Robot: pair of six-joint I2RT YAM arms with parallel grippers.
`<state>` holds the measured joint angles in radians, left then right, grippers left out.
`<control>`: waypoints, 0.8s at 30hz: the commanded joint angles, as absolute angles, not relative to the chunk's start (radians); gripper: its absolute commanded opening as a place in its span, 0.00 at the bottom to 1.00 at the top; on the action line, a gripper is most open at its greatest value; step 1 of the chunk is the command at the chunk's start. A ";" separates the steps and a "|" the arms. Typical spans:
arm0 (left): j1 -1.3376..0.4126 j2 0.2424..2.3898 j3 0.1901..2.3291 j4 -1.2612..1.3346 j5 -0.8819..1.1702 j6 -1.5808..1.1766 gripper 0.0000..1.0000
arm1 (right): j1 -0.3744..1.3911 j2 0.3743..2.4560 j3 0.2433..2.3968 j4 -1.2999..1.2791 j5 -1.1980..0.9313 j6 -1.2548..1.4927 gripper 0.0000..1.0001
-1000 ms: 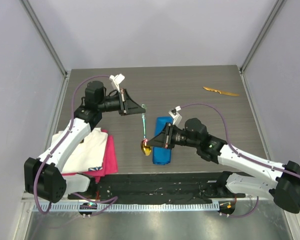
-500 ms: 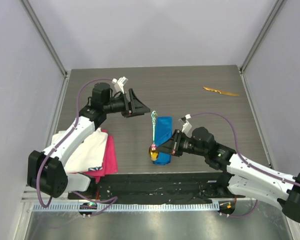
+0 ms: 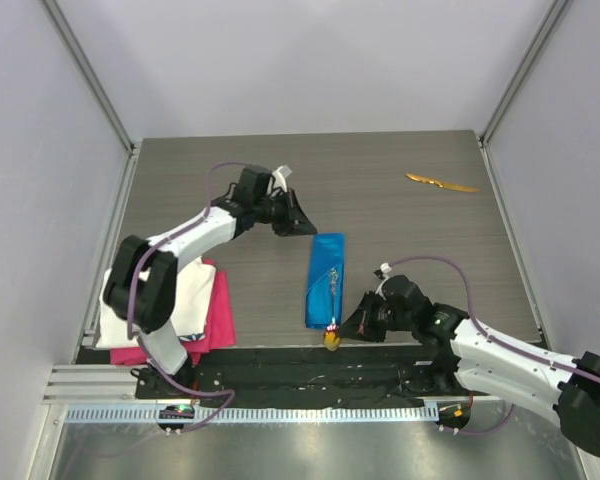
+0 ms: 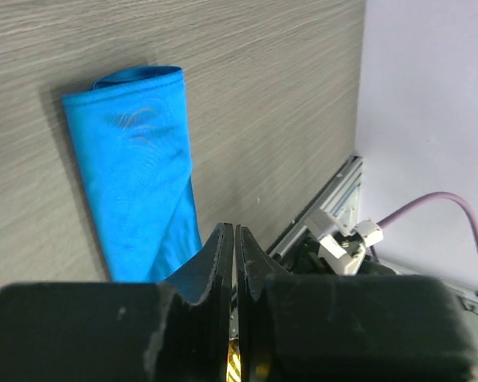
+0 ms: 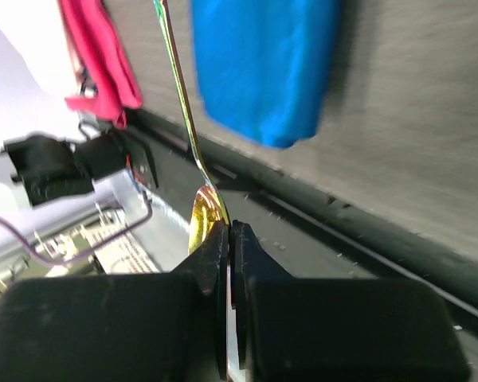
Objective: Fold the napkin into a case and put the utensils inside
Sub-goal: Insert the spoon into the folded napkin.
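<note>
The napkin (image 3: 323, 275), bright blue, lies mid-table folded into a long narrow case (image 4: 134, 163). My right gripper (image 3: 340, 334) is at its near end, shut on the gold bowl of a spoon (image 5: 201, 213). The spoon's thin iridescent handle (image 3: 335, 285) points away over the case; I cannot tell whether it touches the cloth. My left gripper (image 3: 307, 226) is at the case's far end beside its left corner, its jaws (image 4: 235, 231) shut to a hairline slit with nothing seen gripped. An orange-yellow utensil (image 3: 442, 182) lies alone at the far right.
A white cloth (image 3: 185, 295) lies on a pink cloth (image 3: 221, 315) at the table's left edge, under the left arm. A black base strip (image 3: 310, 368) and a metal rail run along the near edge. Grey walls enclose the table's left, back and right sides.
The left gripper let go of the spoon's handle, swung to the case's far end and closed again. The right gripper carried the spoon toward the near edge, lowering it along the case.
</note>
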<state>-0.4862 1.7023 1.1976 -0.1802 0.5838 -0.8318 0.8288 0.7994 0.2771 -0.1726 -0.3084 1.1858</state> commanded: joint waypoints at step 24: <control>-0.552 2.020 1.290 0.106 0.466 -0.880 0.05 | 0.568 1.084 0.373 -0.124 -0.617 1.028 0.01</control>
